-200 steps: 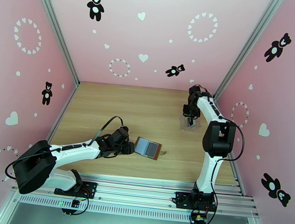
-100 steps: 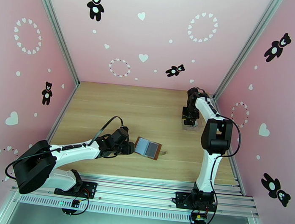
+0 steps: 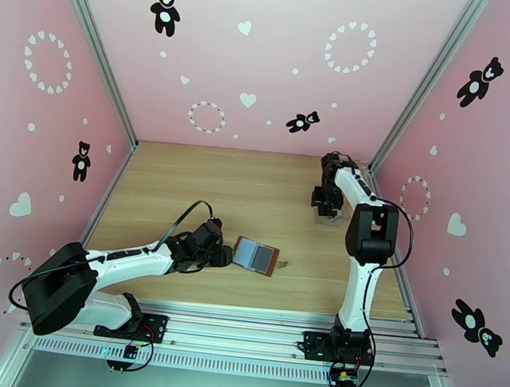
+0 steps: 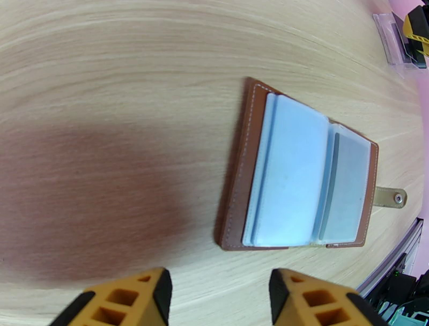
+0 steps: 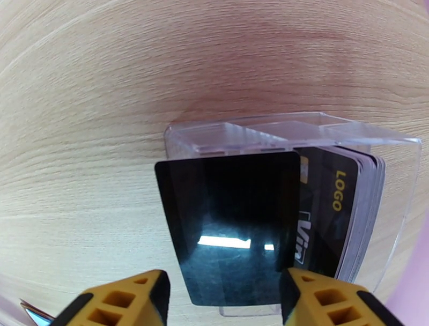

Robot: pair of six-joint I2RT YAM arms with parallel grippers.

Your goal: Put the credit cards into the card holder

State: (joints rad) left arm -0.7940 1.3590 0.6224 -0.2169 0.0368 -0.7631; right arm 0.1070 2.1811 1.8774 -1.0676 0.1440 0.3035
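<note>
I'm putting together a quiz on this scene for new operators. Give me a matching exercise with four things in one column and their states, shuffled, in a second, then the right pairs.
Things:
1. card holder
2. clear plastic case
3. top black card
4. left gripper

States:
A. open and empty, pointing at the card holder
B. lying askew over the cards beneath it
C. lying open, pockets facing up
D. holding a stack of credit cards

Pairs: 1-C, 2-D, 3-B, 4-A
</note>
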